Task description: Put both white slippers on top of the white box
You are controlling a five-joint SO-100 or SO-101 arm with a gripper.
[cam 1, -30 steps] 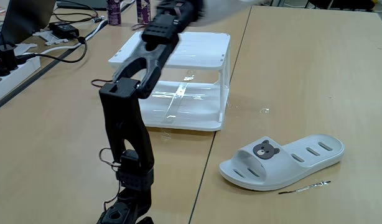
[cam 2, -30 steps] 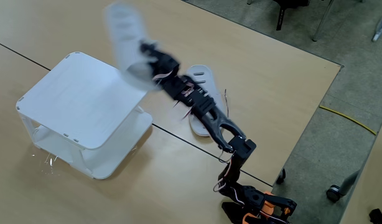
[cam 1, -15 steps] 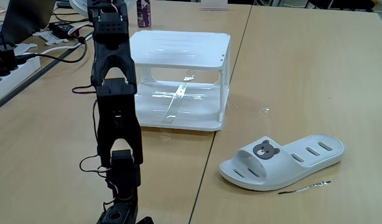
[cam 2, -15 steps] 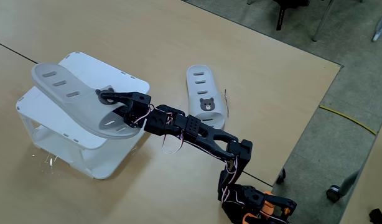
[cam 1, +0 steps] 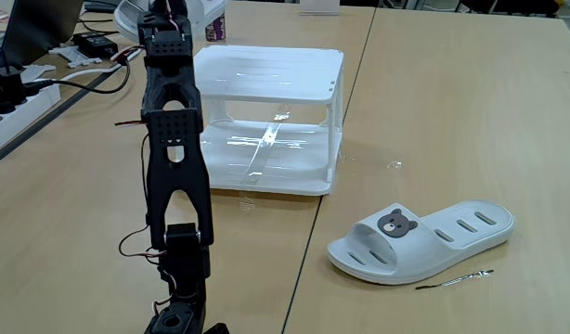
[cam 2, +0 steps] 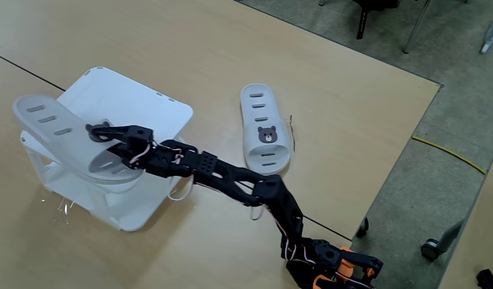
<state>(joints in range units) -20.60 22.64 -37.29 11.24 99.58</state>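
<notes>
My gripper (cam 2: pixel 99 134) is shut on the strap end of one white slipper (cam 2: pixel 50 120). It holds this slipper tilted over the left part of the white box (cam 2: pixel 146 108); whether the slipper touches the top I cannot tell. In the view from behind the arm, the gripper (cam 1: pixel 164 11) reaches the top edge, with part of the held slipper (cam 1: pixel 203 9) beside it and the white box (cam 1: pixel 276 74) to its right. The other white slipper (cam 2: pixel 265 138) (cam 1: pixel 420 241), with a bear face, lies flat on the table apart from the box.
A thin metal piece (cam 1: pixel 457 277) lies by the loose slipper. Cables, an adapter (cam 1: pixel 95 43) and a power strip (cam 1: pixel 16 107) crowd the table's left side. The table's edge (cam 2: pixel 407 152) runs on the right, with a yellow cable (cam 2: pixel 447 152) on the floor.
The arm has swung the held slipper leftward across the box top, from the box's right side to over its left part. The other slipper has not moved.
</notes>
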